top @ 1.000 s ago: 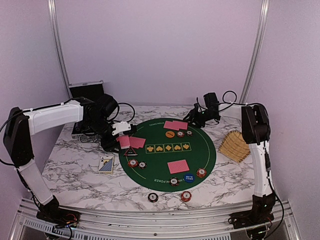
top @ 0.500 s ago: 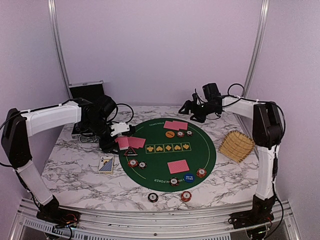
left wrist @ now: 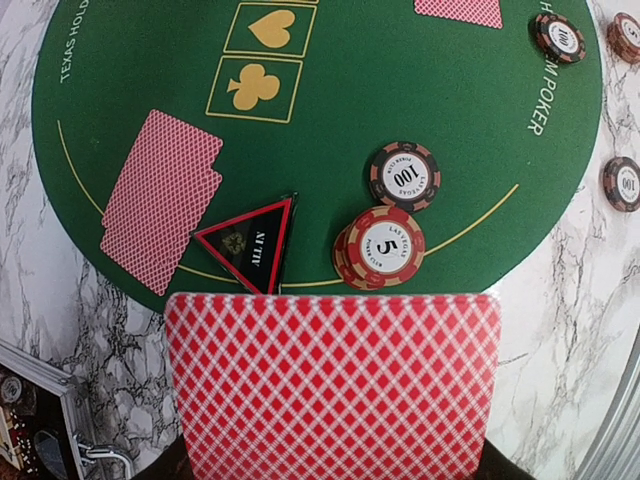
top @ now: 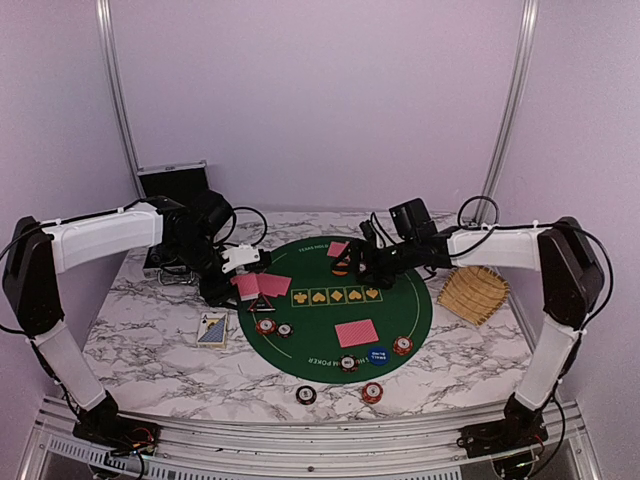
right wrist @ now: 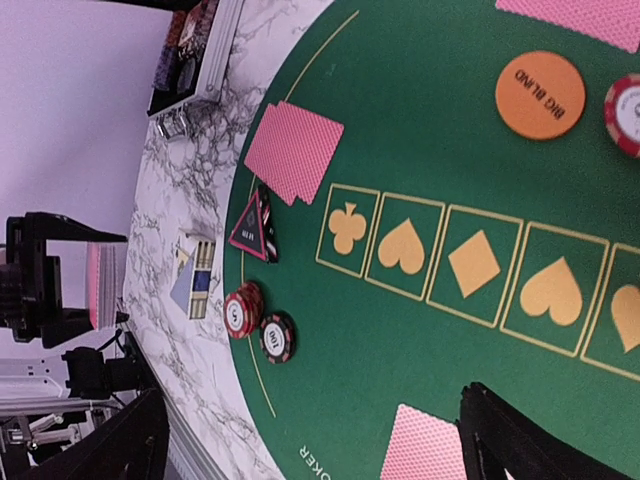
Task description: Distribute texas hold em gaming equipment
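Two robot arms reach over a white marble table [top: 140, 330] veined in grey, its middle covered by a round green felt poker mat [top: 320, 312] printed with a row of yellow suit boxes. The left gripper [top: 243, 276] hangs over the mat's left edge, its fingers partly open around a single pink-red-backed playing card [left wrist: 330, 385], whose patterned back fills the lower part of the left wrist view. The right gripper [top: 358, 262] is over the far part of the mat, its black fingers [right wrist: 110, 440] spread wide with nothing between them. A silver-edged black case [top: 172, 182] stands open at the far left corner, and a fan-shaped woven wicker basket [top: 473, 292] lies on the marble to the right of the mat. More cards lie face down on the felt: the left cards [left wrist: 160, 212], an overlapping pair; the front cards [top: 357, 332]; and the far cards [top: 338, 249] beside the right gripper. A small blue-and-yellow card box [top: 212, 328] sits on bare marble just off the mat's left edge. An orange round button [right wrist: 540, 95] marked BIG BLIND lies on the far felt, and a blue round button [top: 377, 354] near the front rim. A red chip stack marked 5 [left wrist: 380, 247] sits just beside a darker chip marked 100 [left wrist: 404, 177]; two loose chips [top: 306, 394] lie on the marble in front. A red-edged black triangular marker [left wrist: 250, 243] rests between the left cards and the stack.
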Robot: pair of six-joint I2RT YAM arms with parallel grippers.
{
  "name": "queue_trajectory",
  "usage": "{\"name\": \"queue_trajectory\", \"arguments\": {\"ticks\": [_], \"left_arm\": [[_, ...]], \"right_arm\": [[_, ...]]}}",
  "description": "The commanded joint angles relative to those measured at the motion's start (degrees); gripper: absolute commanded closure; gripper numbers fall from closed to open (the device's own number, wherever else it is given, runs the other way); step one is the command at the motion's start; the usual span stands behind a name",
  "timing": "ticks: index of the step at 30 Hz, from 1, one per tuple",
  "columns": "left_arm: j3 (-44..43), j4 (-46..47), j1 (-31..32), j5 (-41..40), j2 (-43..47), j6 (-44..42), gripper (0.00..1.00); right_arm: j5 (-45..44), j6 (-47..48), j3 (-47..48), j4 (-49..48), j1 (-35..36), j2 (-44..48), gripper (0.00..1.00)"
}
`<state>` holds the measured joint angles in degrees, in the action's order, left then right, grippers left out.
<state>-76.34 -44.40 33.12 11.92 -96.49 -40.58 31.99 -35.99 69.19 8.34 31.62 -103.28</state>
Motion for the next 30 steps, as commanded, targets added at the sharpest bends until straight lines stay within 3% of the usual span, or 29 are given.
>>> {"name": "queue_trajectory", "arguments": {"ticks": [1,6,21,30], "left_arm": [[-0.93,-0.13,0.36,1.53,1.34,0.59,1.00],[-2.01,-0.15,0.69,2.26,1.52,0.74,1.00],[-4.04,-0.10,1.50,1.63,0.70,1.05,1.00],[-4.59,-0.16,1.50,1.58,0.30,0.50,1.00]], "right_arm": [[0.52,-3.38,-3.71,-4.03,3.59,5.06,0.01],[4.04,-8.11,-4.78,-10.57,7.45,4.80,0.01],[13.73,-21.70,6.18,-30.84,13.18,-12.87,0.13],[16.15,-24.10,9.86,-33.09,14.37,-17.04,0.15]]}}
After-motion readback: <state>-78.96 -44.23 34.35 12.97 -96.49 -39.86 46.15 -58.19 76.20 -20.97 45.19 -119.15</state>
